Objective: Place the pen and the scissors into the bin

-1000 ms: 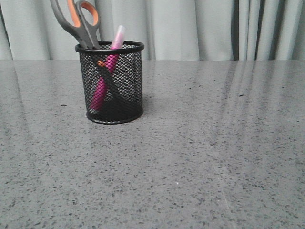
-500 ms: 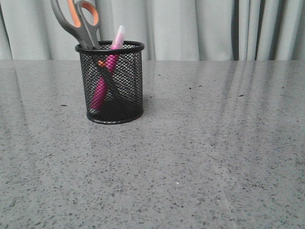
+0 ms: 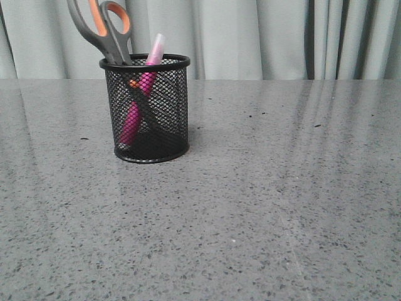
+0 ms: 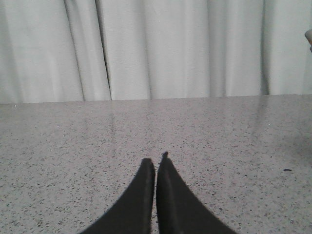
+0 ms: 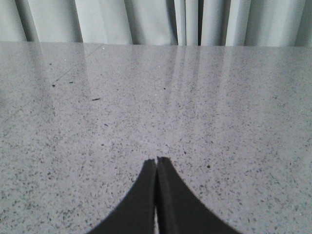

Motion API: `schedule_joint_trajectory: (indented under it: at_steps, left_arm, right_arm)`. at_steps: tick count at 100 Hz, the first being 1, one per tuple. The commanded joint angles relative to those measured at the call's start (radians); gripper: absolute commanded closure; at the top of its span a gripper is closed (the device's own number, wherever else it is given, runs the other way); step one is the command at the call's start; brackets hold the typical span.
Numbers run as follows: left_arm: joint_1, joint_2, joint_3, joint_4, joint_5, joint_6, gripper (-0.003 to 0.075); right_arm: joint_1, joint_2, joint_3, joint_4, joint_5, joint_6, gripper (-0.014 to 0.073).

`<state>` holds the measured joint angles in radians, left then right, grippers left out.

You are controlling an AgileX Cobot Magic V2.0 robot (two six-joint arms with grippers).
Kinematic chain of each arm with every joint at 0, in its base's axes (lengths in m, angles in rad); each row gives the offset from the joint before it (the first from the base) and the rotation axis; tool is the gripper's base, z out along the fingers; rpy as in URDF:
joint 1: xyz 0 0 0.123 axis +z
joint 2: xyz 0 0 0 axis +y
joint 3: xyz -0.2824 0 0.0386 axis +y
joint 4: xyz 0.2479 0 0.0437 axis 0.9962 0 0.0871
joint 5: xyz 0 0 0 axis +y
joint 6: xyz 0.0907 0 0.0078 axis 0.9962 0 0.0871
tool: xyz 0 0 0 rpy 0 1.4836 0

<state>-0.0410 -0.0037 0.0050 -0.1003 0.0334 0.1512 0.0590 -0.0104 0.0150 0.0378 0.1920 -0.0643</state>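
The black wire-mesh bin (image 3: pixel 169 110) stands upright on the grey speckled table at the left of the front view. Inside it leans the magenta pen (image 3: pixel 139 100), its pale pink cap sticking above the rim. The scissors (image 3: pixel 103 28) stand in the bin too, grey handles with orange lining up above the rim, blades down inside. Neither arm shows in the front view. My left gripper (image 4: pixel 156 163) is shut, empty, low over bare table. My right gripper (image 5: pixel 156 161) is likewise shut with nothing held.
The grey speckled table (image 3: pixel 263 200) stretches across the front view, with a pale curtain (image 3: pixel 250 37) behind its far edge. A few small dark specks (image 5: pixel 95 99) lie on the surface.
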Motion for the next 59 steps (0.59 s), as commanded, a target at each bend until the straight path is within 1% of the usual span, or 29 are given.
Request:
schedule_joint_trajectory:
  at_steps: [1, 59]
  left_arm:
    - [0.002, -0.032, 0.023, -0.010, -0.074, 0.002, 0.0740]
    - [0.002, -0.032, 0.023, -0.010, -0.074, 0.002, 0.0740]
  right_arm:
    - [-0.007, -0.021, 0.010, -0.027, -0.060, -0.014, 0.0659]
    - [-0.007, -0.021, 0.010, -0.038, -0.074, -0.014, 0.0659]
